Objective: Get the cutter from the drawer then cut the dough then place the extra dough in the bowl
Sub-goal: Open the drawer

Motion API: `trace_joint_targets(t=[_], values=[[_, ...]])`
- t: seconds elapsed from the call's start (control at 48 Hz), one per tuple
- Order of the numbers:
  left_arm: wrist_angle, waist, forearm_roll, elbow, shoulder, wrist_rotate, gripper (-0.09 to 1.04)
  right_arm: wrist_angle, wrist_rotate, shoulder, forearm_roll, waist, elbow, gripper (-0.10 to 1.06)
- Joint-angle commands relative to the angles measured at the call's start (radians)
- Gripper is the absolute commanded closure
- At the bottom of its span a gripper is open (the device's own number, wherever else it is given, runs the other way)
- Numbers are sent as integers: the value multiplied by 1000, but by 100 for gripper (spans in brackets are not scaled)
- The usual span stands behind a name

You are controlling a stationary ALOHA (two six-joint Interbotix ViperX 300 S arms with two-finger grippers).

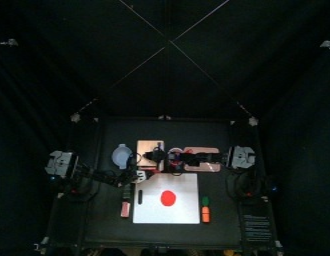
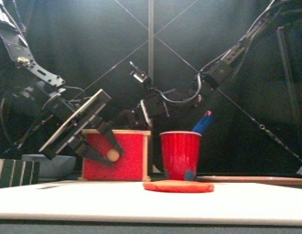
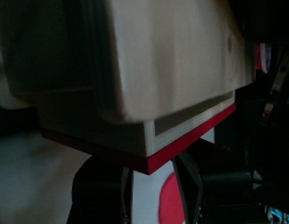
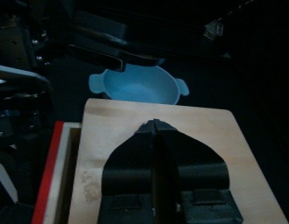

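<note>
The pale wooden box (image 1: 152, 150) stands behind the white board (image 1: 188, 186), its red drawer front (image 2: 117, 155) facing forward. My left gripper (image 3: 158, 171) is at the drawer front's (image 3: 171, 150) lower edge, jaws narrowly apart and closed on it. The drawer looks pulled out a little. My right gripper (image 4: 153, 128) is shut and presses on the box's top (image 4: 211, 149). A flat red dough disc (image 1: 167, 197) lies on the board (image 2: 68, 207). The blue-grey bowl (image 4: 135, 83) sits just left of the box. The cutter is hidden.
A red cup (image 2: 180, 154) holding a blue knife (image 2: 202, 121) stands right of the box, behind the dough (image 2: 178, 186). A small orange and green thing (image 1: 204, 212) lies off the board's front right corner, and a small red thing (image 1: 125, 210) lies off its left edge.
</note>
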Motion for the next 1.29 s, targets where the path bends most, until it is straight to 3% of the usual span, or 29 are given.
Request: trace_joint_targets(t=[0.021, 1.292], values=[[41, -38, 3, -6, -8, 2, 38, 18, -3, -6, 2, -5, 3, 98], [81, -126, 3, -40, -31, 2, 37, 41, -5, -6, 3, -11, -21, 98]])
